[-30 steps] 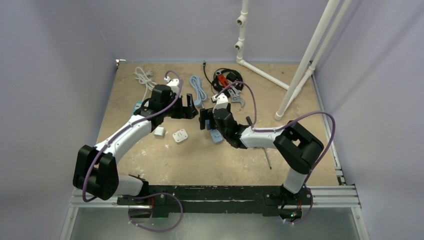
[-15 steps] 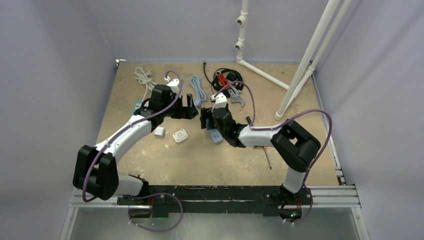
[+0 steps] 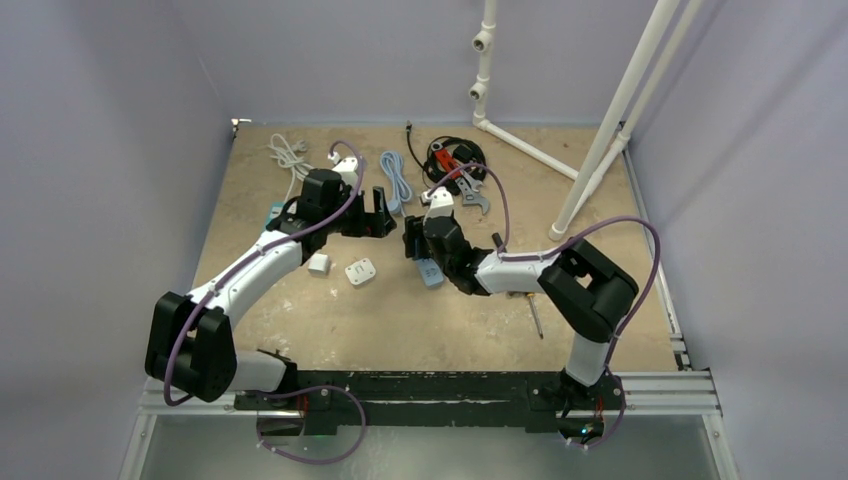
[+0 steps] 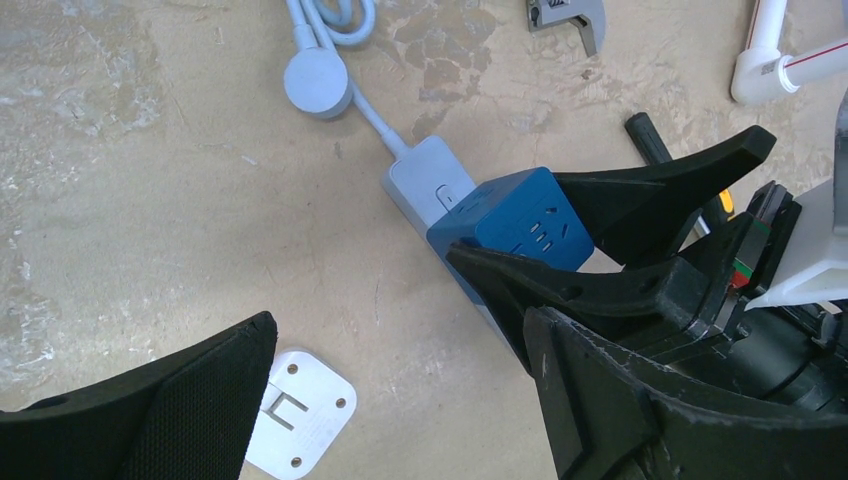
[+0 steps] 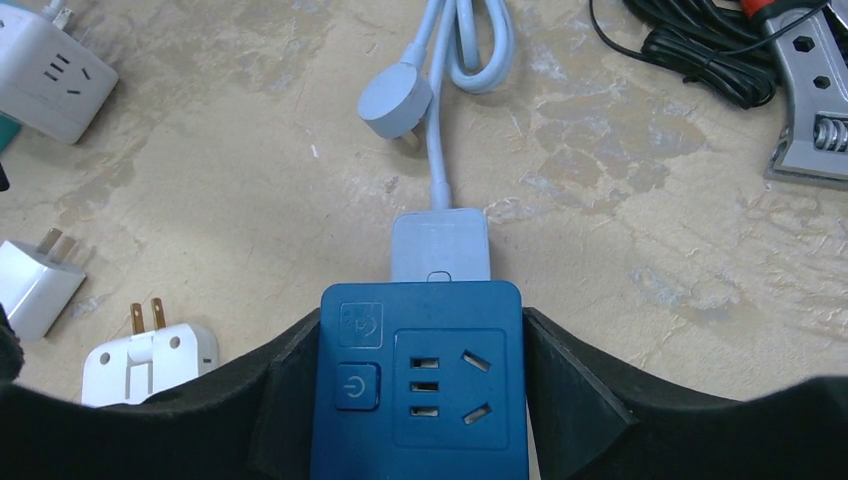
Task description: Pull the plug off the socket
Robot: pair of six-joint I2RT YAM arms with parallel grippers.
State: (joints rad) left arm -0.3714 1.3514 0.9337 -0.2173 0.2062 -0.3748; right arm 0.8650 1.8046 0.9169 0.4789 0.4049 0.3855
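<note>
Overhead, lilac walls (image 3: 100,150) box in a sandy, blotchy table (image 3: 400,320). Left of centre, the left gripper (image 3: 386,215) hangs with its black jaws spread wide and nothing between them. Just right of it, the right gripper (image 3: 410,243) sits low near the table's middle. White PVC pipes (image 3: 620,100) slant up at the upper right.

In the right wrist view, a white cube adapter (image 5: 50,70) lies at the upper left, with a small white plug (image 5: 35,285) below it. A flat white adapter (image 5: 150,360) with brass prongs is at the lower left. At bottom centre is the cube (image 5: 420,400), glossy dark blue plastic with a square face, a power button and socket holes. It is seated on the end of the pale grey-blue strip (image 5: 440,245). The right gripper's matte black fingers (image 5: 285,400) press on the cube's left and right sides, clamped on it. A smooth cord loops from the strip up to a round plug (image 5: 393,102). A steel wrench (image 5: 815,110) lies at the upper right.
</note>
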